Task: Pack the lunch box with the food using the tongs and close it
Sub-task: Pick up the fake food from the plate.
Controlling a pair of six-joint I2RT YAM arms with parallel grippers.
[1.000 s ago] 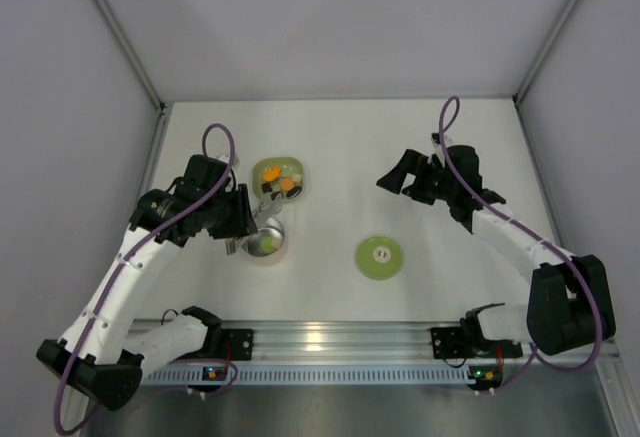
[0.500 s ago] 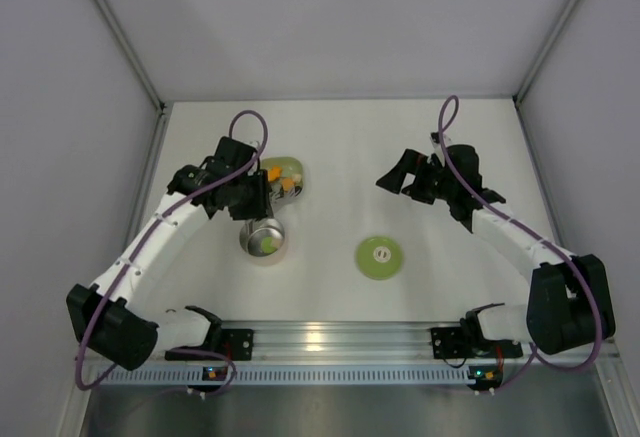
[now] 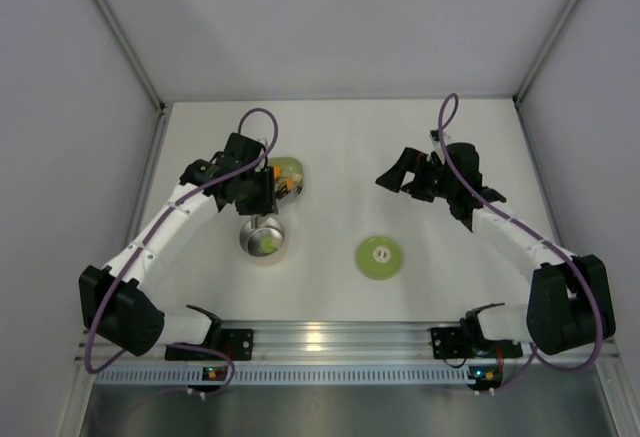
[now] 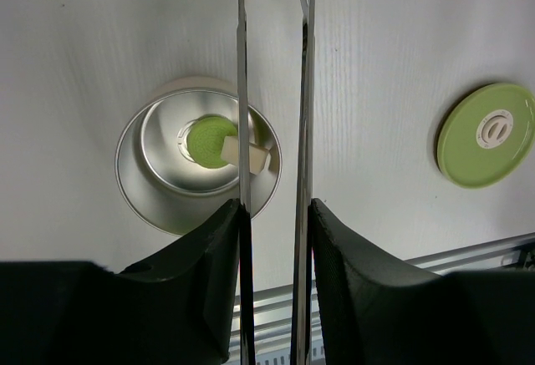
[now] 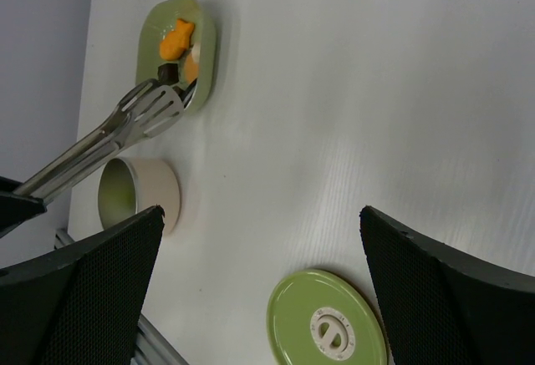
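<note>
My left hand (image 4: 274, 215) pinches the tongs (image 4: 303, 114) between its 2 fingers, which are partly closed on the handle end at the bottom of my left wrist view. The 2 thin arms run straight up the frame, close together but not touching. In the right wrist view, the tips of the tongs sit at the edge of the green dish (image 5: 155, 24) in the upper left, beside the orange and dark food (image 5: 177, 38). I cannot tell whether they touch a piece. The lunch box (image 4: 144, 202) stands open left of centre, holding 1 green piece and 1 pale piece. Its lid (image 4: 468, 160) lies flat just right of centre, well apart. My right hand (image 5: 259, 211) is spread wide above the table (image 5: 351, 89), holding nothing.
</note>
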